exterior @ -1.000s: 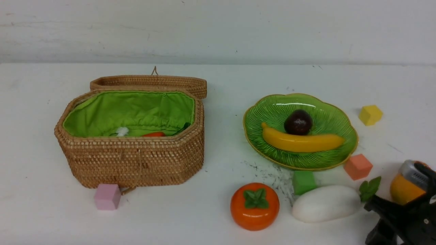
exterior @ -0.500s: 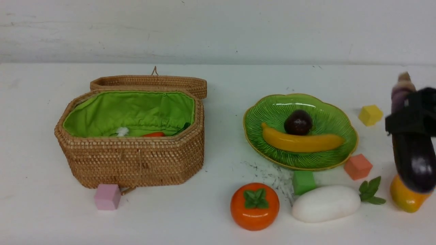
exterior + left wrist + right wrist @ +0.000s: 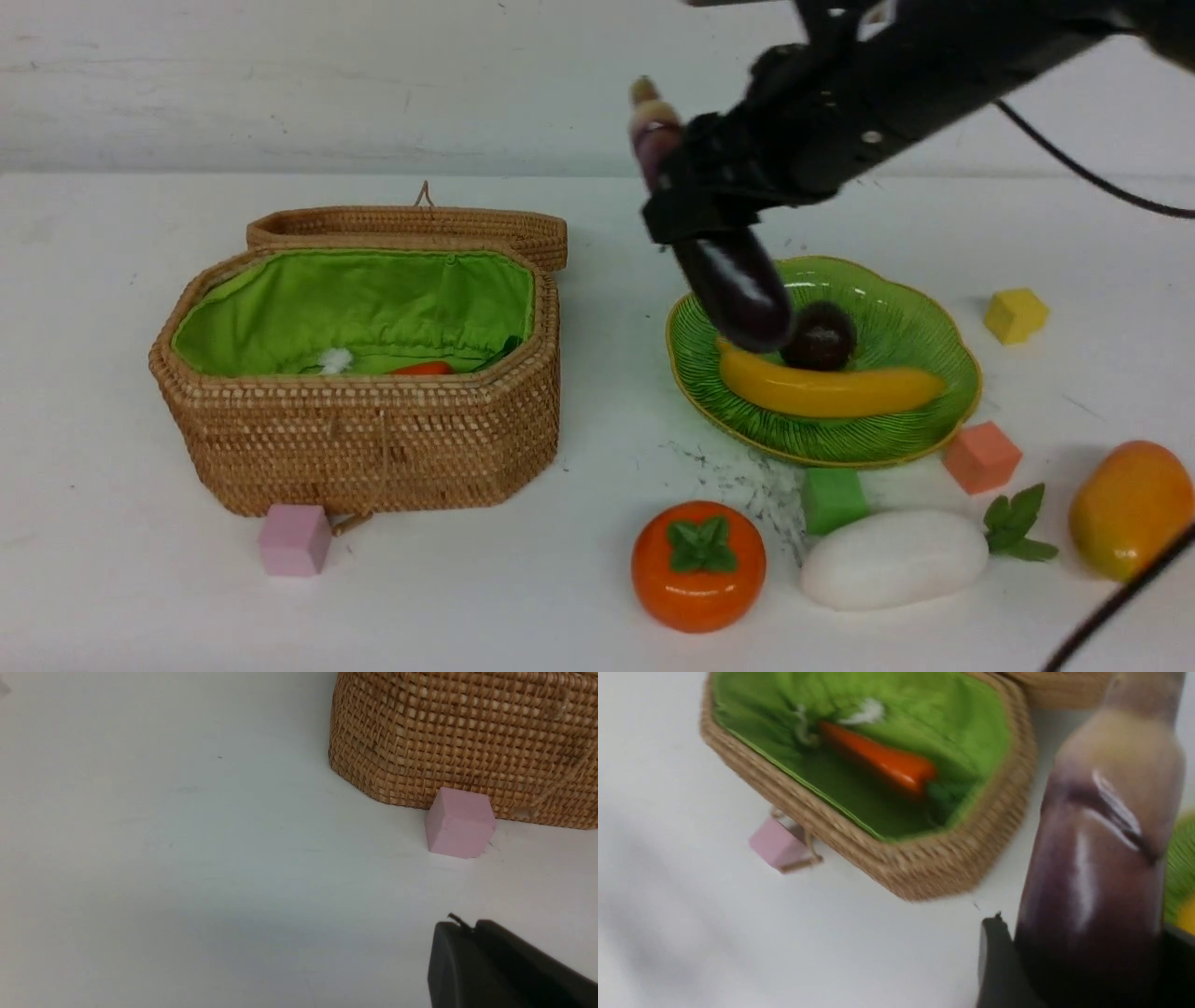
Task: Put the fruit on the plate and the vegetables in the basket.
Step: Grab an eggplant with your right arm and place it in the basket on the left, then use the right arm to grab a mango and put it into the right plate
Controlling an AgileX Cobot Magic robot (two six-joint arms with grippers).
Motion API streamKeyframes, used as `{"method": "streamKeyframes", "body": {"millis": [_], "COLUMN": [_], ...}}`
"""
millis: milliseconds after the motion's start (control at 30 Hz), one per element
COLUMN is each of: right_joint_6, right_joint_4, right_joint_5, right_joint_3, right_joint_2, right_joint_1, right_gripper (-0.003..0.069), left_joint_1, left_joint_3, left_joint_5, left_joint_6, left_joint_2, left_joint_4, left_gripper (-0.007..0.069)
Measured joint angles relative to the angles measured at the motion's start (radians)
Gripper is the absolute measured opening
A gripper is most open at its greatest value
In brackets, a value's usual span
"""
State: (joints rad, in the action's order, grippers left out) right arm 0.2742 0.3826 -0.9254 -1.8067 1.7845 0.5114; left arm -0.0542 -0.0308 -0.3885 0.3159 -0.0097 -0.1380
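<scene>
My right gripper (image 3: 695,201) is shut on the long dark purple eggplant (image 3: 738,285) and holds it high over the left edge of the green plate (image 3: 910,313), to the right of the open wicker basket (image 3: 373,439). The right wrist view shows the eggplant (image 3: 1092,882) between the jaws, with the basket (image 3: 924,868) beyond it and the red-orange carrot (image 3: 878,763) inside. A banana (image 3: 826,390) and a dark round fruit (image 3: 826,341) lie on the plate. The persimmon (image 3: 698,565), white radish (image 3: 892,558) and mango (image 3: 1130,509) lie on the table in front. My left gripper (image 3: 460,926) is shut and empty, low over the table near the basket (image 3: 467,742).
Small cubes stand about: pink (image 3: 294,539) at the basket's front, also in the left wrist view (image 3: 460,822), green (image 3: 833,499) and orange (image 3: 980,457) by the plate's front edge, yellow (image 3: 1015,315) to its right. The basket lid (image 3: 411,229) lies open behind.
My right gripper has lifted the eggplant from the front right of the table and carried it up and left, to above the plate's left edge. The mango now shows uncovered.
</scene>
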Motion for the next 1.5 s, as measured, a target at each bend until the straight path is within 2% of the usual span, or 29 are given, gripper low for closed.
{"method": "streamKeyframes", "body": {"millis": [233,367,467,567,633,733,967,1067,1133,1233,1300,1400,1500], "right_joint_6": [0.047,0.087,0.176,0.263,0.378,0.442,0.419,0.408,0.405,0.403,0.402,0.402,0.401], "right_joint_4": [0.004,0.015,0.069,0.105,0.145,0.154,0.131,0.128,0.127,0.127,0.127,0.126,0.127], "right_joint_5": [-0.015,-0.014,0.026,0.071,0.122,0.132,0.122,0.096,0.073,0.056,0.037,0.019,0.013], "right_joint_3": [-0.303,-0.418,-0.510,-0.534,-0.543,-0.544,-0.544,-0.544,-0.544,-0.544,-0.544,-0.543,-0.521], "right_joint_2": [0.255,0.355,0.452,0.492,0.533,0.564,0.578,0.578,0.578,0.576,0.566,0.538,0.480], "right_joint_1": [0.107,0.128,0.131,0.131,0.135,0.138,0.146,0.146,0.146,0.146,0.146,0.146,0.142], "right_gripper": [0.0362,0.0362,0.0362,0.0362,0.0362,0.0362,0.0362,0.0411,0.0519,0.0629,0.0670,0.0674,0.0643], "left_joint_1": [0.000,0.000,0.000,0.000,0.000,0.000,0.000,0.000,0.000,0.000,0.000,0.000,0.000], "left_joint_3": [0.000,0.000,0.000,0.000,0.000,0.000,0.000,0.000,0.000,0.000,0.000,0.000,0.000], "left_joint_5": [0.000,0.000,0.000,0.000,0.000,0.000,0.000,0.000,0.000,0.000,0.000,0.000,0.000], "left_joint_6": [0.000,0.000,0.000,0.000,0.000,0.000,0.000,0.000,0.000,0.000,0.000,0.000,0.000], "left_joint_2": [0.000,0.000,0.000,0.000,0.000,0.000,0.000,0.000,0.000,0.000,0.000,0.000,0.000], "left_joint_4": [-0.002,-0.003,-0.003,-0.003,-0.003,-0.003,-0.003,-0.003,-0.003,-0.003,-0.003,-0.003,-0.003], "left_gripper": [0.0051,0.0052,0.0053,0.0056,0.0059,0.0061,0.0061,0.0061,0.0062,0.0064,0.0070,0.0074,0.0076]}}
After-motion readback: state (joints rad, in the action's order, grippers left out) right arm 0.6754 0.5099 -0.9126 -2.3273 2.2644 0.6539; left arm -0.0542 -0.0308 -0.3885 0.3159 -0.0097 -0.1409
